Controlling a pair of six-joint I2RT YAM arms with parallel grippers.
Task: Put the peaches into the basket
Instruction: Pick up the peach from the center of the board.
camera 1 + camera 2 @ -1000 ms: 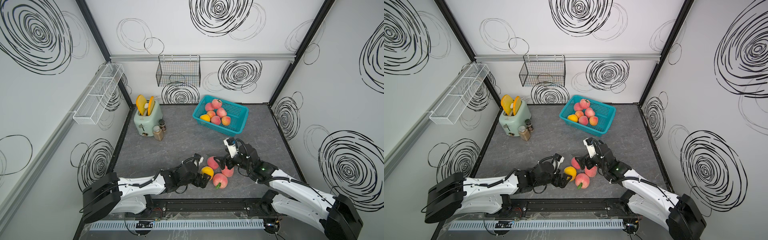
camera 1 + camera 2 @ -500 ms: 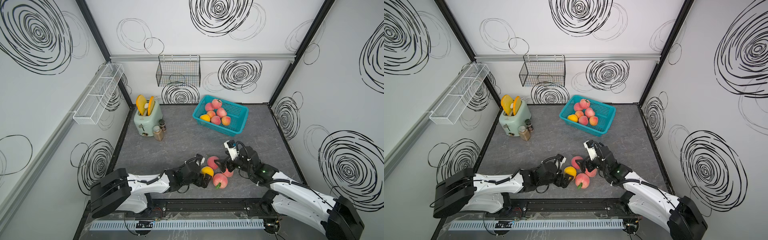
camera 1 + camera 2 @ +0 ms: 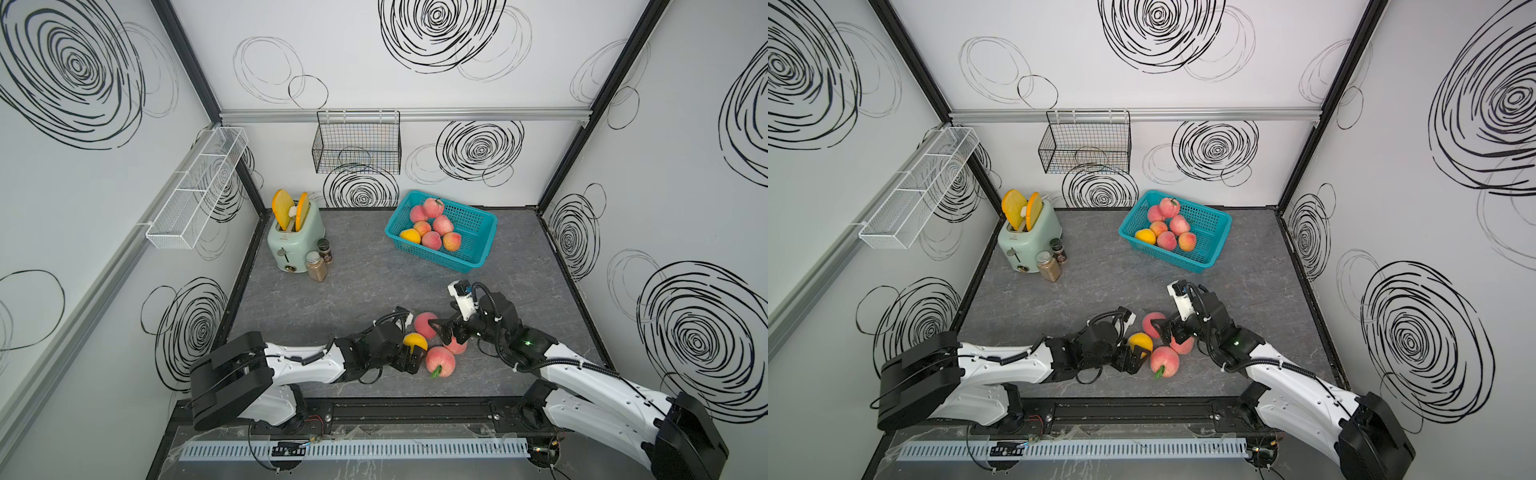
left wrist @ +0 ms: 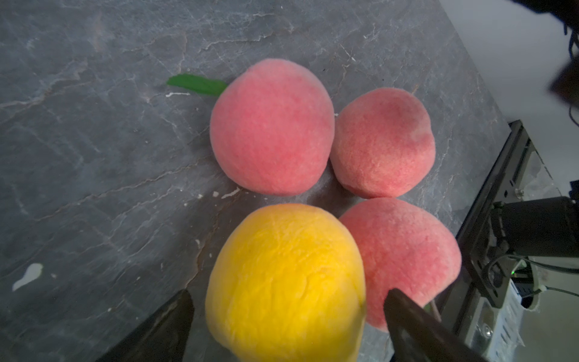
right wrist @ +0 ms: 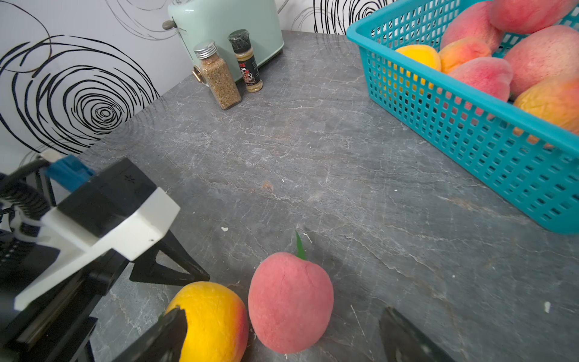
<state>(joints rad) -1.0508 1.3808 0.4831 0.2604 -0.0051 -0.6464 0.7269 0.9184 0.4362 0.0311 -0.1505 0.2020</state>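
Observation:
Four peaches sit clustered near the table's front: a yellow peach (image 3: 414,341) (image 4: 285,282), a leafed pink peach (image 3: 424,323) (image 5: 289,304), a stemmed pink one (image 3: 440,360) and another pink one (image 3: 457,345). My left gripper (image 3: 411,348) (image 4: 289,299) is open, with a finger on each side of the yellow peach and small gaps showing. My right gripper (image 3: 444,333) (image 5: 283,313) is open just above the cluster, and its fingers frame the leafed pink peach. The turquoise basket (image 3: 473,264) (image 5: 470,131) at the back right holds several peaches.
At the back left stands a mint toaster (image 3: 295,241) with orange slices in it, and two spice jars (image 3: 316,268) stand beside it. A black wire basket (image 3: 357,147) and a white mesh rack (image 3: 195,195) hang on the walls. The table's front rail (image 3: 374,405) lies close in front of the cluster.
The left arm swung inward and its open gripper edged further round the yellow peach. The right gripper dipped slightly toward the pink peaches. No peach moved.

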